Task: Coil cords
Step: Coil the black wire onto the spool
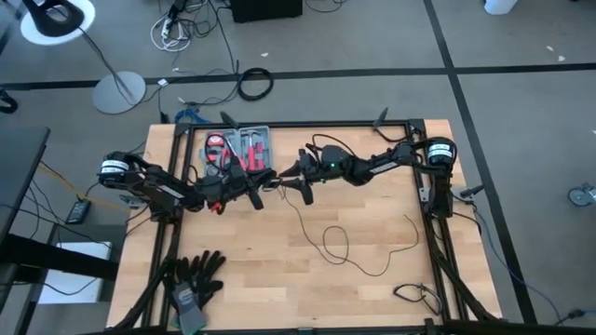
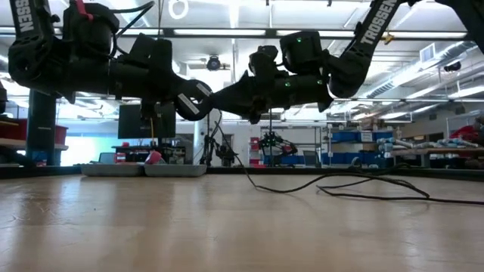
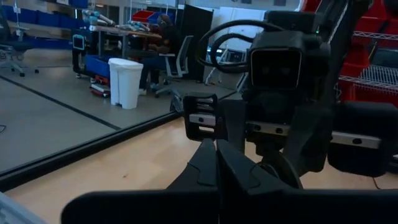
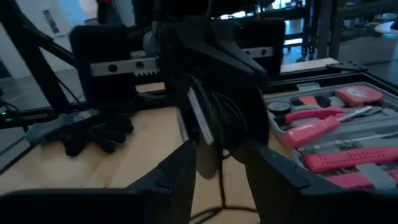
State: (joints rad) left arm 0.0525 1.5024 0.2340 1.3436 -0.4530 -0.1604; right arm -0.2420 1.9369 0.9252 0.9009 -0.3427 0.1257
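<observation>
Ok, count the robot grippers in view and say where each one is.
2. The left gripper and the right gripper meet nose to nose above the table, beside the open tool case. None looks hidden.

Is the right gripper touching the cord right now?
Cannot tell. In the right wrist view the right gripper straddles the left gripper, with cord bunched there; no contact line shows.

Dark arms (image 1: 368,166) — white "TROSSEN" lettering
</observation>
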